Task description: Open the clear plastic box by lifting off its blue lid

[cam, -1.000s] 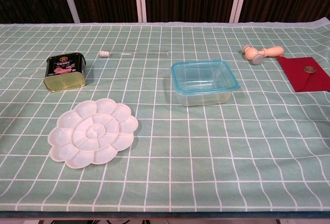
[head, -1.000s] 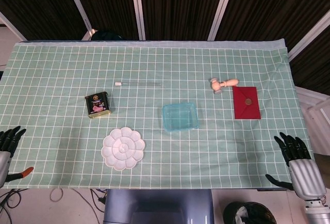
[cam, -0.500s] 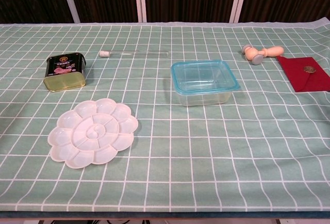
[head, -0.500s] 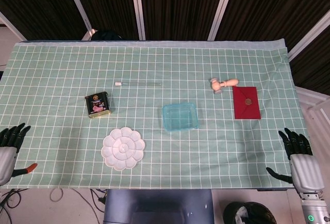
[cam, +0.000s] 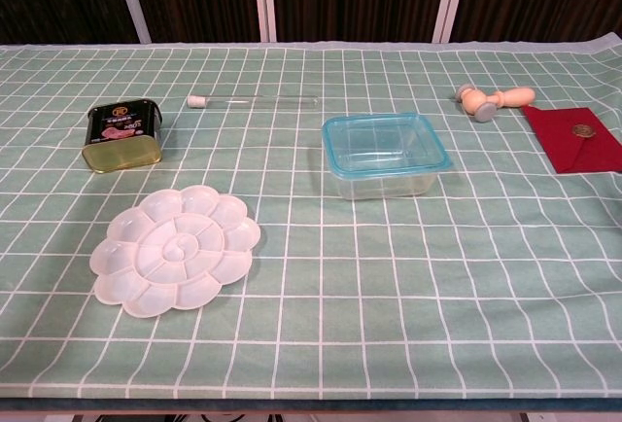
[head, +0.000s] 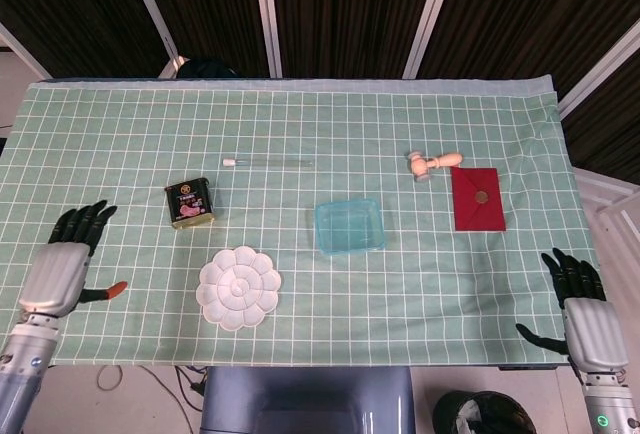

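while the clear plastic box (head: 350, 226) is sitting mid-counter with its blue lid (cam: 385, 142) on, we are only approaching, left hand (head: 62, 269) and right hand (head: 580, 312) hovering with fingers apart, needing to reach inward for the lid.

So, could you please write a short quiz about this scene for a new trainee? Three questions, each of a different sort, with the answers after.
1. True or false: the blue lid is already off the clear plastic box.
2. Multiple choice: what lies nearest the left hand in the head view? A) red envelope B) small food tin C) wooden mallet
3. Fill the gap: the right hand holds ____ .

Key:
1. False; the lid sits on the box.
2. B
3. Nothing; its fingers are apart, near the table's right front corner.
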Robot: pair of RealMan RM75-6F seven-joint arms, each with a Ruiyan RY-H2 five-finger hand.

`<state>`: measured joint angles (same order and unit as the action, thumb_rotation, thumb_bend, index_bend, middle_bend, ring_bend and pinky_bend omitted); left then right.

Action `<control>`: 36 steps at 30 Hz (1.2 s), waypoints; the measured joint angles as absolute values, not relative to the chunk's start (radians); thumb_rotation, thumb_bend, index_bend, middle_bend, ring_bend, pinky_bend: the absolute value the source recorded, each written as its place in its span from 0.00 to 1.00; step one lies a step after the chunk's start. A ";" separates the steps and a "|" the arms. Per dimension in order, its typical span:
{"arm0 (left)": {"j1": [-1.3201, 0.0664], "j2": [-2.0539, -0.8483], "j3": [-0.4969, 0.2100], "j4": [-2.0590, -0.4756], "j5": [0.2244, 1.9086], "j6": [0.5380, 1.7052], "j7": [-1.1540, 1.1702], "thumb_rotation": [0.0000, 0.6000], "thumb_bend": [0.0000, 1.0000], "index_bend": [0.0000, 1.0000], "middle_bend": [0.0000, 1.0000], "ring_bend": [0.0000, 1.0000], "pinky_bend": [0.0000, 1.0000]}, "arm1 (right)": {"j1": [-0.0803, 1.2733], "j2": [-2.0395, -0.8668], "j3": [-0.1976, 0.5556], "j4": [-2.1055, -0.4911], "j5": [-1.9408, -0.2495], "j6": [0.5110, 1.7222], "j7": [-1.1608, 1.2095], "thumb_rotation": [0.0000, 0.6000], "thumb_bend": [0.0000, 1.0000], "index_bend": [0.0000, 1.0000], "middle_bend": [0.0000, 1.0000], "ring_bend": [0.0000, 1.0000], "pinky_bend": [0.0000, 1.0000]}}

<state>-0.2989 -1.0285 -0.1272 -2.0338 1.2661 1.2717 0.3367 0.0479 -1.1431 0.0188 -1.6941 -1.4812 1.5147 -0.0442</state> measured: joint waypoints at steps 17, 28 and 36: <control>-0.913 -1.442 -0.393 -1.975 0.449 1.169 0.847 1.00 0.00 0.00 0.00 0.00 0.03 | 0.050 -1.129 0.037 -1.722 -1.428 1.471 -0.015 1.00 0.21 0.00 0.00 0.00 0.00; -1.181 -1.724 -0.488 -1.689 0.190 1.195 0.963 1.00 0.00 0.00 0.00 0.00 0.03 | 0.052 -1.119 0.042 -1.738 -1.405 1.446 -0.003 1.00 0.21 0.00 0.00 0.00 0.00; -1.283 -1.846 -0.523 -1.509 0.096 1.153 0.978 1.00 0.00 0.00 0.00 0.00 0.03 | 0.054 -1.111 0.042 -1.750 -1.391 1.425 -0.004 1.00 0.21 0.00 0.00 0.00 0.00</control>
